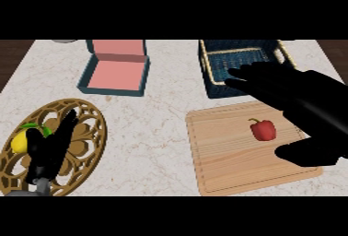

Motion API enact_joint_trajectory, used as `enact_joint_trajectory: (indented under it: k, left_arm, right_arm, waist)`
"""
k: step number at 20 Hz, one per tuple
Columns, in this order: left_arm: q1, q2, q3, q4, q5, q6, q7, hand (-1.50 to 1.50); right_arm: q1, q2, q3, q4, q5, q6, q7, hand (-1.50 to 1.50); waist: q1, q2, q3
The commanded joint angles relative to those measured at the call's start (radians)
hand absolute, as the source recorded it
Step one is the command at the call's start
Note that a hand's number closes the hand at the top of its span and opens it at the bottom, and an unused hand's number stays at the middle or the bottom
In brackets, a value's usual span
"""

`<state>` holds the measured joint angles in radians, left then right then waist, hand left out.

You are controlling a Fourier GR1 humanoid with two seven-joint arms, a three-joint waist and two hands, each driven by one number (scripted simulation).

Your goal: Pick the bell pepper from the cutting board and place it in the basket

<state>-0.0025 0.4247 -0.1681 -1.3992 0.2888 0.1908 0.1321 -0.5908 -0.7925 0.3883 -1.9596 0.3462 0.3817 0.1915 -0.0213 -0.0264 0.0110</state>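
Marble counter (156, 120): right hand (299, 99) partly hides basket (234, 62) (pepper (263, 129) visible).

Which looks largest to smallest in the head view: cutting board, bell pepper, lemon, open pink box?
1. Cutting board, clearly the largest.
2. Open pink box.
3 and 4. Lemon and bell pepper look about alike; the left hand partly hides the lemon, so no ranking.
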Motion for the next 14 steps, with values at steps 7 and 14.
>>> enact_joint_trajectory:
  k: [7, 14]
  left_arm:
    - [0.095, -0.016, -0.023, 0.038, 0.019, -0.026, 0.069, 0.00]
    - [0.112, -0.028, -0.035, 0.039, 0.004, -0.041, 0.070, 0.00]
  right_arm:
    - [-0.123, -0.279, -0.082, -0.049, -0.209, 0.447, 0.141, -1.50]
    - [-0.173, -0.315, -0.133, -0.014, -0.295, 0.561, 0.150, -1.50]
  waist:
    - [0.001, 0.016, -0.016]
    - [0.020, 0.025, -0.013]
